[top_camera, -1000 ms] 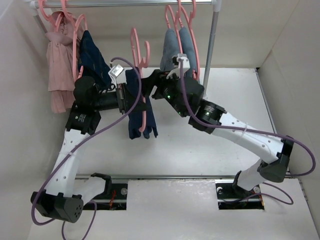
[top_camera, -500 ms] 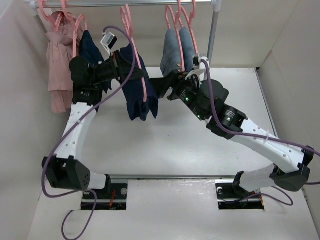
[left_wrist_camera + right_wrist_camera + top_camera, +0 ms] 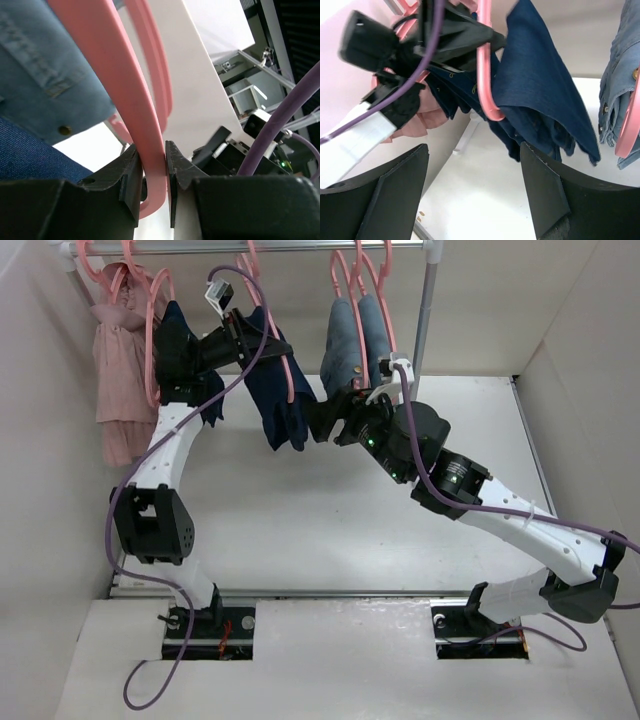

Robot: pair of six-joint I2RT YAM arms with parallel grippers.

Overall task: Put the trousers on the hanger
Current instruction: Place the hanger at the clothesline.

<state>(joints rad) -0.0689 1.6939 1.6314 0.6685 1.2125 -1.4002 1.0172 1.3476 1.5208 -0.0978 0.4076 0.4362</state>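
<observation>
My left gripper [image 3: 262, 340] is shut on the pink hanger [image 3: 291, 375] and holds it high, just under the rail. In the left wrist view the pink bar [image 3: 152, 150] is pinched between the jaws. The dark navy trousers [image 3: 278, 410] hang draped over the hanger, clear of the table. My right gripper [image 3: 322, 422] is open and empty, just right of the trousers' lower edge. In the right wrist view the hanger [image 3: 484, 65] and the trousers [image 3: 540, 90] hang above and beyond my open right gripper [image 3: 475, 190].
A metal rail [image 3: 300, 246] on a post [image 3: 425, 320] runs across the back. On it hang a pink garment [image 3: 120, 370], another dark navy garment [image 3: 185, 340] and paler jeans [image 3: 355, 335] on pink hangers. White walls close both sides.
My left arm has lifted the hanger with the trousers up and back to just under the rail. My right gripper has stayed open beside them.
</observation>
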